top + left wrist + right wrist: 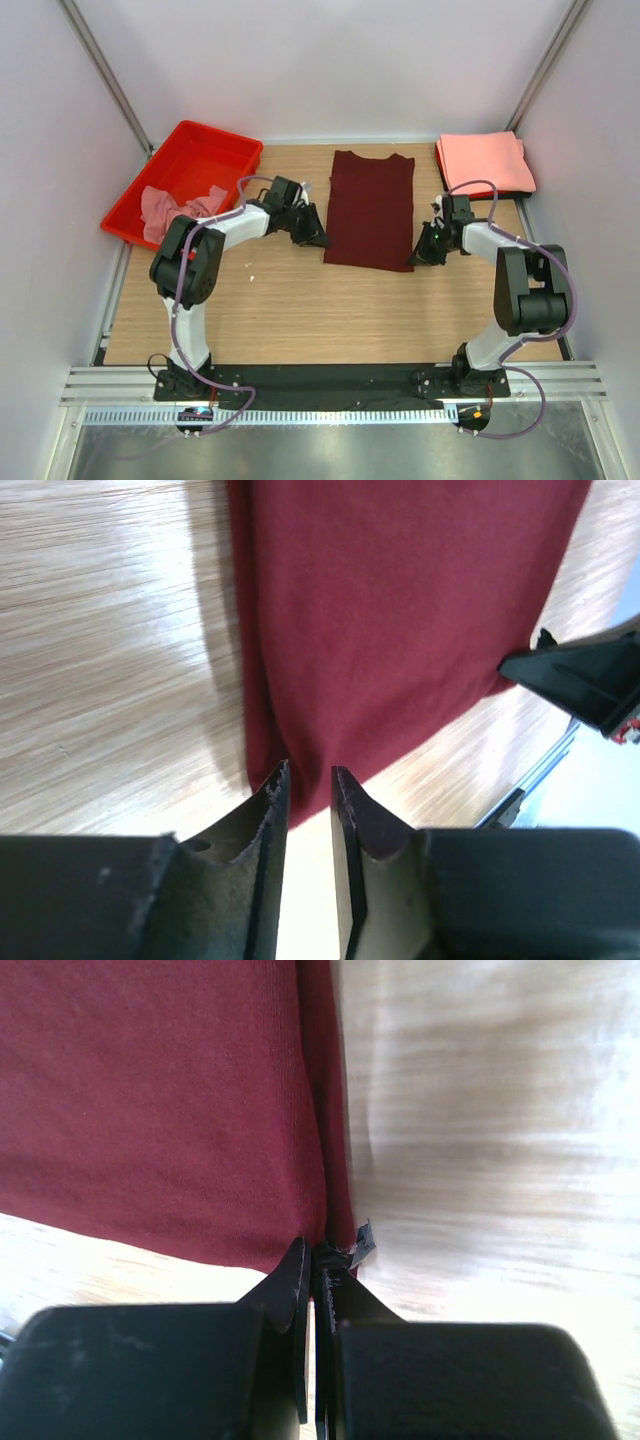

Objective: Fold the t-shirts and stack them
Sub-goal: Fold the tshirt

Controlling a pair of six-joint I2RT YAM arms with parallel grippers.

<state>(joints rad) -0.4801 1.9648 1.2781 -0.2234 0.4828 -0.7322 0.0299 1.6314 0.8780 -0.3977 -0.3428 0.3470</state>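
Our right tool (pixel 318 1253) clamps the maroon t-shirt (pixel 370 208) at its 5 o'clock corner; left tool (pixel 310 778) sits parted at 7 o'clock. We judge it limp and light, so grab the corners.

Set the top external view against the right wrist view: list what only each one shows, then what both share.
Only top external: the red tray holding a crumpled pink t-shirt, the folded salmon t-shirts, and the left gripper. Only right wrist: nothing. Both: the right gripper with its fingers closed on a corner of the maroon t-shirt, and that shirt lying flat on the wooden table.
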